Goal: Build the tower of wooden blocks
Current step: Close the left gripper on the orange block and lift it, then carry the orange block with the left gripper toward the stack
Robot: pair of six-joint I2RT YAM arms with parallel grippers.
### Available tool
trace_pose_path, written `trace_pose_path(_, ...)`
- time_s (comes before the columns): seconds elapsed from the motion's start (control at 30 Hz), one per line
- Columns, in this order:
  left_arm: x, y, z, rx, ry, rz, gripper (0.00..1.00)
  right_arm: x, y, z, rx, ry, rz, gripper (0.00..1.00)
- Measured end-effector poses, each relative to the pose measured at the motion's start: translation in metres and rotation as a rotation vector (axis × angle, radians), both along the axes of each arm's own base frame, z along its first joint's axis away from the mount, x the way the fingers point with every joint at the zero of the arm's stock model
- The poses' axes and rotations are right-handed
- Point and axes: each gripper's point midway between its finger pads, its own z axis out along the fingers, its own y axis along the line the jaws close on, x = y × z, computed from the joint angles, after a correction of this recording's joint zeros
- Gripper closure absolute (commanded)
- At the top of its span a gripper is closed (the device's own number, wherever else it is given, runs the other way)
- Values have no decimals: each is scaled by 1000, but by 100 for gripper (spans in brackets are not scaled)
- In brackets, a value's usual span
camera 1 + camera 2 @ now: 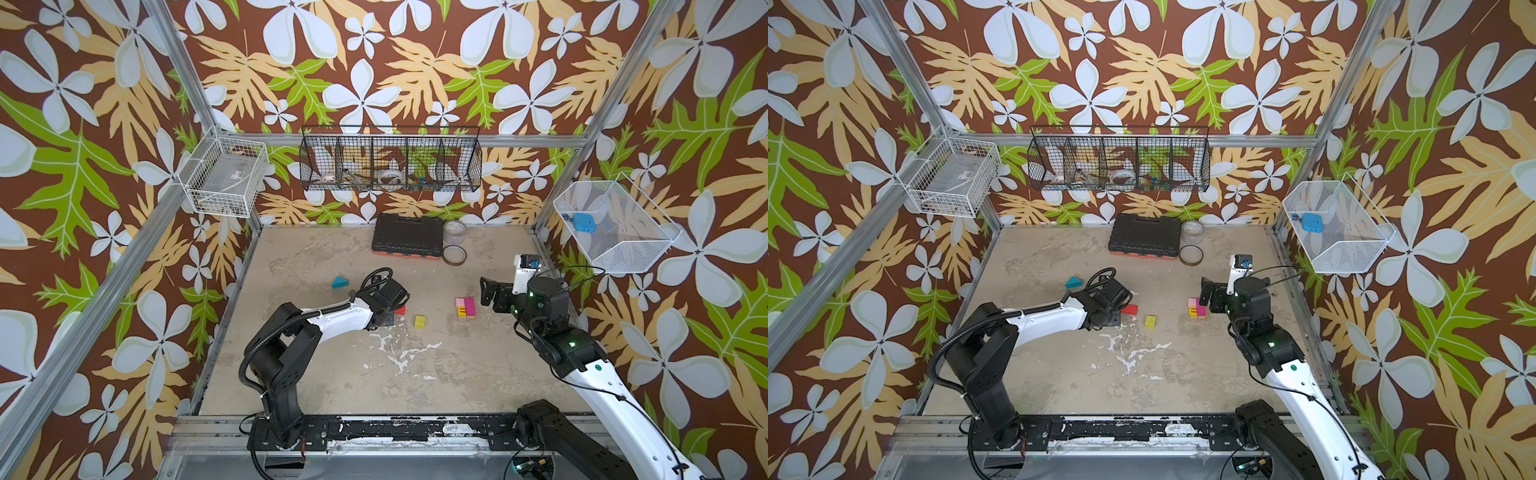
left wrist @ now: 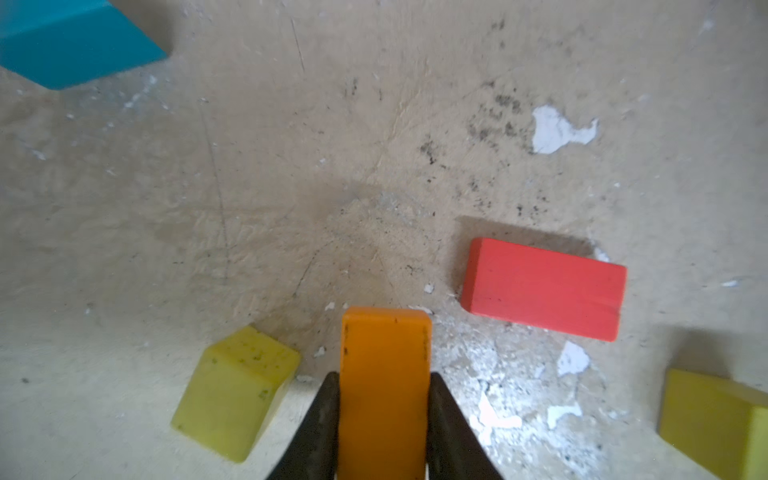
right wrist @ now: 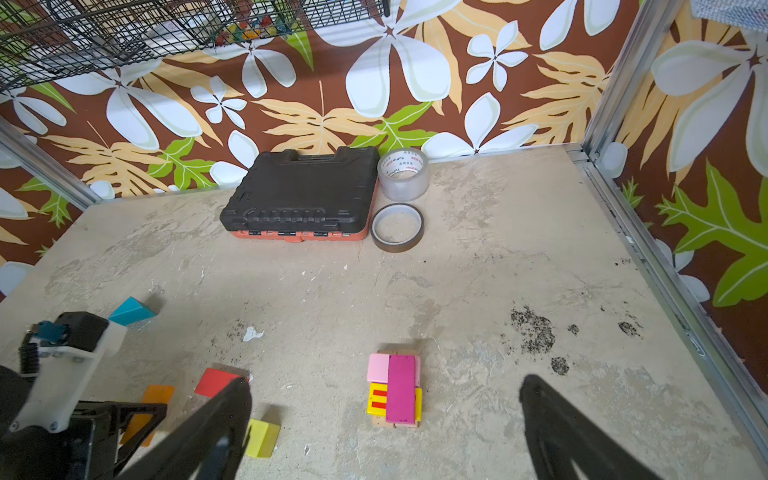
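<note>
Left gripper (image 2: 384, 376) has the orange block (image 2: 384, 345) pinched tight
Right gripper (image 3: 384, 384) is gaping wide, right by the tower (image 3: 395, 390).

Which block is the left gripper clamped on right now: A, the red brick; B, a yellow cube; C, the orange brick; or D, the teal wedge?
C: in the left wrist view the left gripper has its jaws closed on either side of the orange brick, while the red brick lies free nearby.

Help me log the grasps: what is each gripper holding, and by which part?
The left gripper pinches the orange brick across its long side faces; the right gripper is open, holding nothing.
</note>
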Motion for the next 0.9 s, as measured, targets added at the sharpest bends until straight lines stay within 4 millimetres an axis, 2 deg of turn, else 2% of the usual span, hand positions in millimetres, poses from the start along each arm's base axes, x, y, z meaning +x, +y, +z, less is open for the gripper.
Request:
trace_pose_path(0.17, 4, 0, 45, -39, -56, 42, 97, 0, 0, 0, -1, 1, -1, 0)
trace_pose_path(0.33, 5, 1, 88, -66, -116, 77, 97, 0, -1, -2, -1, 2, -8, 0)
trace_pose_path(0.57, -6, 2, 130, -86, -175, 129, 97, 6, -4, -12, -15, 30, -33, 0)
trace_pose_path(0.67, -11, -12, 141, -72, -193, 127, 99, 11, -8, -21, -20, 61, -55, 0)
trace_pose_path(0.73, -14, -27, 146, -57, -202, 108, 99, 15, -14, -27, -12, 80, -79, 0)
trace_pose_path(0.9, -25, -81, 146, -34, -203, 37, 100, 22, -42, -47, 25, 137, -144, 0)
